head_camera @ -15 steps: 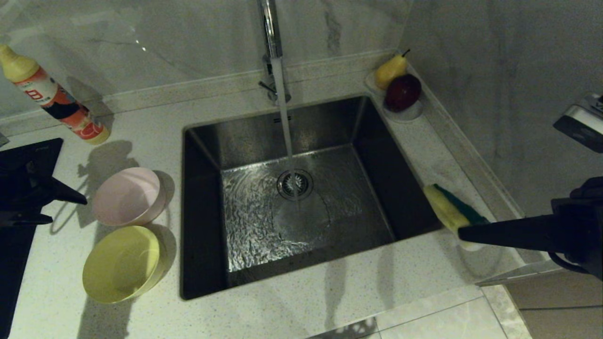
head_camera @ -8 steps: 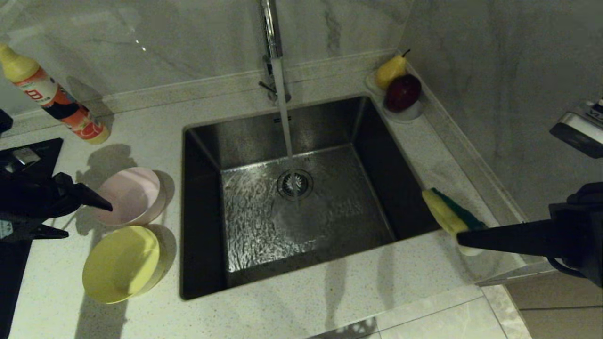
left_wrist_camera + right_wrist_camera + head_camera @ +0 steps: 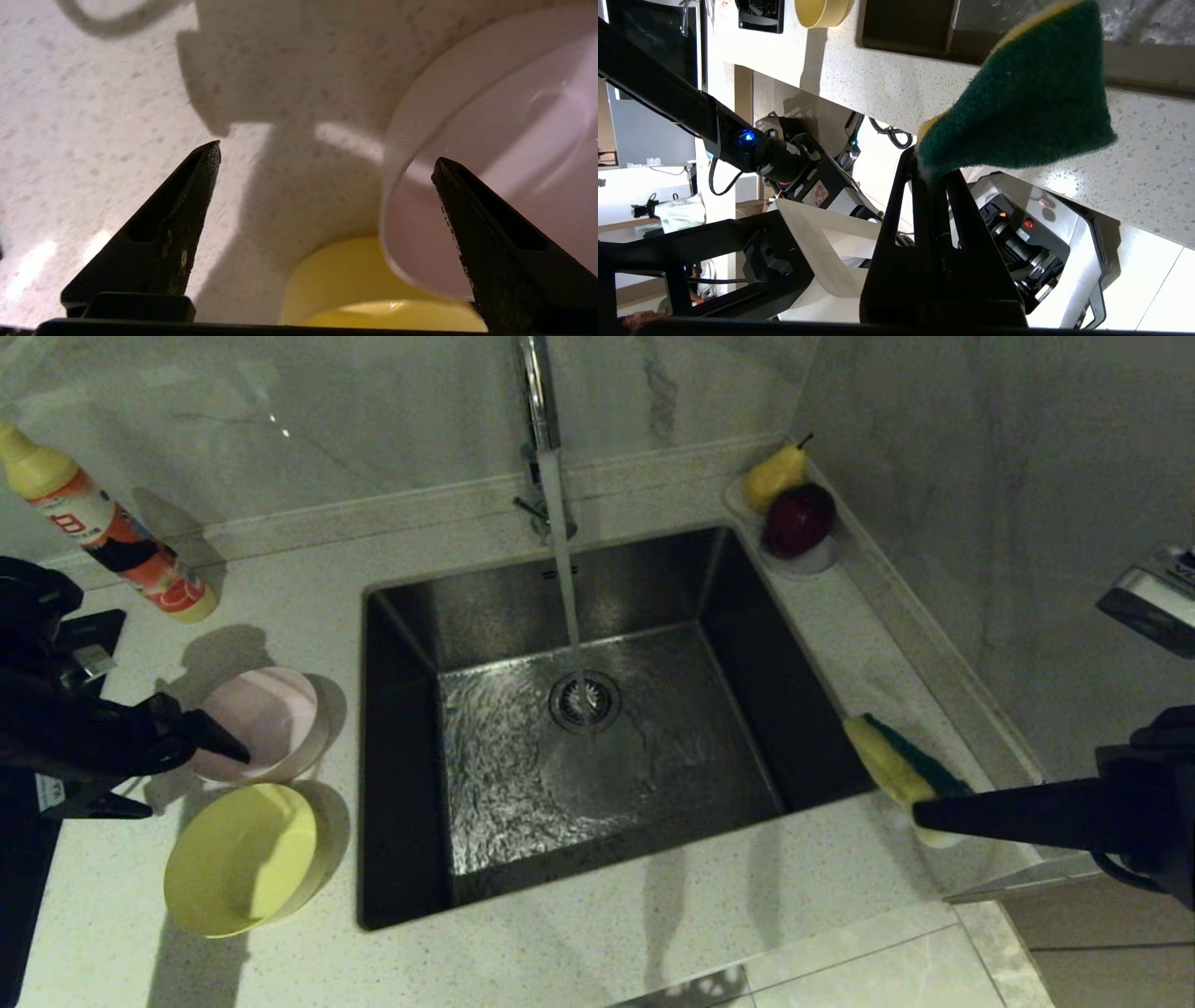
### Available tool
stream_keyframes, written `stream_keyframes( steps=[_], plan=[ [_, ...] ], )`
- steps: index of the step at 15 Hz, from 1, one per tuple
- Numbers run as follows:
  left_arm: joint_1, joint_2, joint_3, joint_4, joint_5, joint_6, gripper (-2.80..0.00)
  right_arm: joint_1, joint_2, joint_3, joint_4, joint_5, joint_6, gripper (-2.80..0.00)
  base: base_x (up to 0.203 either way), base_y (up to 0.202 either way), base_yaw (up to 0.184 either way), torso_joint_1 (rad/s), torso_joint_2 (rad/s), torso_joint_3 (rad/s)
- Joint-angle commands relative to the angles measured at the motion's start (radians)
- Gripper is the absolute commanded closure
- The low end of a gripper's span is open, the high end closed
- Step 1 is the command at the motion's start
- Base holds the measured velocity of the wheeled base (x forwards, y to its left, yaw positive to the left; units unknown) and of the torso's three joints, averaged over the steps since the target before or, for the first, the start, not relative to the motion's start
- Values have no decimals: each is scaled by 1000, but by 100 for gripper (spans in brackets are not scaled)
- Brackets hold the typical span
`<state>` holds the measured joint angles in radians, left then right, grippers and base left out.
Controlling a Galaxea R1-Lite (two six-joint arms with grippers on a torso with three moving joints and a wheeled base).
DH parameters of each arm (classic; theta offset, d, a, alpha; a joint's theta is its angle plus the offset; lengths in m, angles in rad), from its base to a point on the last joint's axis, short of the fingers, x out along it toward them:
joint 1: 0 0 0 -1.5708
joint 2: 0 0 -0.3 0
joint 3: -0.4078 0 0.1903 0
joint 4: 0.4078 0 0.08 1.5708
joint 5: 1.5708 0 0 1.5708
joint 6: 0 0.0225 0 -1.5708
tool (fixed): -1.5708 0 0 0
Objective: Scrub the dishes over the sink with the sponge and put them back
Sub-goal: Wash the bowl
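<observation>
left gripper [image 3: 327, 154] spread wide, straddling near rim of pink bowl [image 3: 261, 723]: 1 finger inside, 1 outside over bare counter [image 3: 280, 607]. yellow bowl [image 3: 241, 859] just beside, touching pink. beyond, sink [image 3: 411, 887] with open room. far across, right gripper [image 3: 920, 814] clamped on sponge [image 3: 892, 761].

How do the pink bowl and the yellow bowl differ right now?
The pink bowl sits farther back on the counter; the yellow bowl sits nearer the front. The open left gripper straddles the pink bowl's rim, one finger inside; nothing reaches into the yellow bowl. Both are round, similar in size, upright and left of the sink.
</observation>
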<state>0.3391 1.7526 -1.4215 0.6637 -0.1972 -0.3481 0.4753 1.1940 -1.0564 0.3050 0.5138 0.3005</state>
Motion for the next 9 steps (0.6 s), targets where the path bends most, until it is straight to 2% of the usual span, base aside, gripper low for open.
stream_keyframes(
  steps=[1, 5, 6, 7, 9],
  plan=[
    [-5, 11, -5, -1, 2, -5, -280, -5, -6, 3, 2, 3, 2, 0, 0, 0, 0, 0, 0, 0],
    [-16, 13, -1, -1, 16, -10, -280, -14, -10, 7, 2, 5, 2, 0, 0, 0, 0, 0, 0, 0],
    [-19, 13, 1, -1, 22, -11, -86, -14, -11, 7, 2, 5, 2, 0, 0, 0, 0, 0, 0, 0],
    [-19, 15, 3, 0, 24, -9, 0, -14, -11, 7, 2, 5, 2, 0, 0, 0, 0, 0, 0, 0],
    [-20, 19, -3, -3, 32, -34, 0, -17, -13, 9, 2, 6, 5, 0, 0, 0, 0, 0, 0, 0]
  ],
)
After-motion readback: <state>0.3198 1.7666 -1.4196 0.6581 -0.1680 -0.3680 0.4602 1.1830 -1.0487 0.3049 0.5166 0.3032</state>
